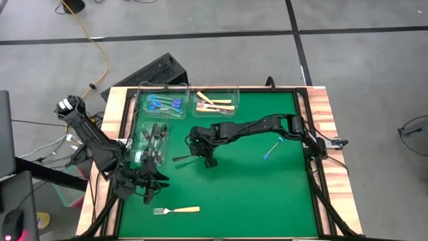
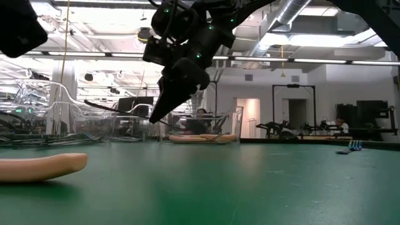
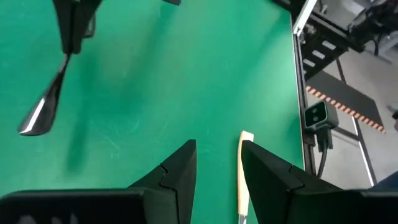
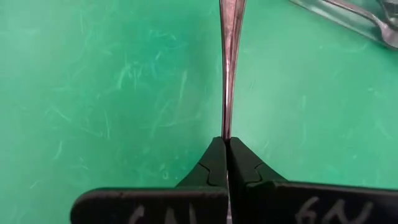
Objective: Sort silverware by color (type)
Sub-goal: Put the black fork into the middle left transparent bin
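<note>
Mostly we are done: three bins at far left hold sorted forks. Our right tool (image 1: pixel 200 155) is clamped on a dark fork (image 1: pixel 182 158) mid-worktop. Left tool (image 1: pixel 148 189), half open and empty, hovers by the tan fork (image 1: pixel 177 210); a blue fork (image 1: pixel 271 151) waits right.

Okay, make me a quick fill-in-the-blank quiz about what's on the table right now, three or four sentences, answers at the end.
1. The right gripper is shut on a ____ fork.
2. The mat on the table is ____.
3. The tan-handled fork lying loose on the mat is nearest the ____ gripper.
4. The tan forks already sorted lie in a clear ____.

Answers: dark; green; left; bin
</note>
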